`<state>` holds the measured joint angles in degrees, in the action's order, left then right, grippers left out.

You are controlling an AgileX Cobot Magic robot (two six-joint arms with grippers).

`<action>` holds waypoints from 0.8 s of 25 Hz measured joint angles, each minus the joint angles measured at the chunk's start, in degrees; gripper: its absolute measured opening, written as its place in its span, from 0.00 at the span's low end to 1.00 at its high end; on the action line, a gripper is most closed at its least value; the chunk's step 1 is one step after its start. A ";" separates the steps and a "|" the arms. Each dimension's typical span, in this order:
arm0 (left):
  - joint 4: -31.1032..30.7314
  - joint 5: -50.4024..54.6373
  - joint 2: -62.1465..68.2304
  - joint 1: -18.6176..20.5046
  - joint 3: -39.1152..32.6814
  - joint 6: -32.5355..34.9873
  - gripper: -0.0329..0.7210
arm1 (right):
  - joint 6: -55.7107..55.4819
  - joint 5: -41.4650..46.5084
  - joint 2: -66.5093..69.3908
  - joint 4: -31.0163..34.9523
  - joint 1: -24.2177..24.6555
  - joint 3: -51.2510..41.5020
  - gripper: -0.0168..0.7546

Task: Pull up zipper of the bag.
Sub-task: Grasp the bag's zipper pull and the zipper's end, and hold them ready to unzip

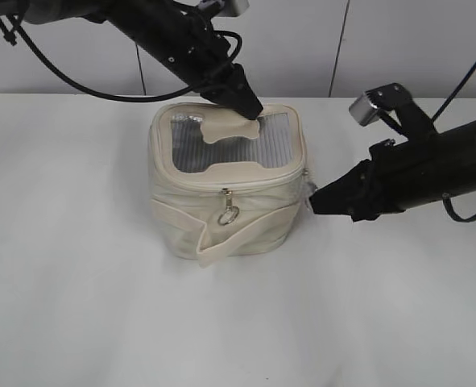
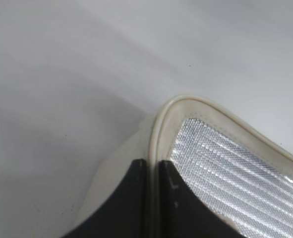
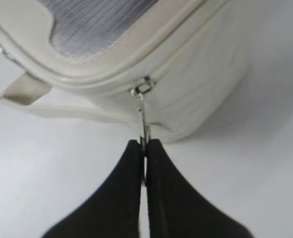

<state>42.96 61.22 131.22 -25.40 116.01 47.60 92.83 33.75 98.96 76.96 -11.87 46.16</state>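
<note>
Currently we have both arms on the bag (image 1: 225, 189), which sits upright near the middle of the white table (image 1: 76, 306).

Right gripper (image 3: 145, 146): clenched on a silver pull (image 3: 142, 111). In the right wrist view the ring runs straight out from the slider into the fingertips, so the pull's long axis is in line with the jaws. That slider sits at the bag's right-hand corner, on the zipper (image 3: 186, 52) track just under the top panel's rim.

Left gripper (image 2: 153, 171): pinched on the rim (image 2: 158, 129) at the back edge of the top panel, one finger outside, one over the grey window (image 2: 225, 163). In the exterior view it comes down from the upper left, just by the tab handle (image 1: 228, 127). We read it as the anchor.

A second pull (image 1: 229, 211) hangs free on the front face, well away from both grippers.

Key relation: the track runs round the panel edge, roughly horizontal, and from the right jaws it leads off both ways round the corner. We'd guess the pull must go along the track, not outward as the ring now points. We can't tell from these views which stretch is open, so direction is unconfirmed.

Risk: tugging outward drags the bag rather than moving the slider.
</note>
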 joint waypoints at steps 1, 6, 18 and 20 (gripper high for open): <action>-0.14 -0.10 0.00 -0.19 0.00 -0.58 0.10 | -1.67 0.57 -0.42 -1.72 -0.93 -0.21 0.03; -0.88 -1.39 0.00 -1.32 0.00 -2.61 0.10 | -6.95 0.28 -0.98 -4.48 -8.18 -0.39 0.03; -2.04 -3.70 0.00 -3.01 0.00 -4.71 0.10 | -12.64 -8.80 3.91 1.19 -22.34 8.19 0.03; -2.43 -4.29 0.00 -2.95 0.00 -5.11 0.10 | -13.25 -8.28 4.53 1.18 -22.34 9.29 0.03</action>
<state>40.54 56.93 131.22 -28.35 116.01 42.49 79.58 25.47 103.49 78.14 -34.21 55.45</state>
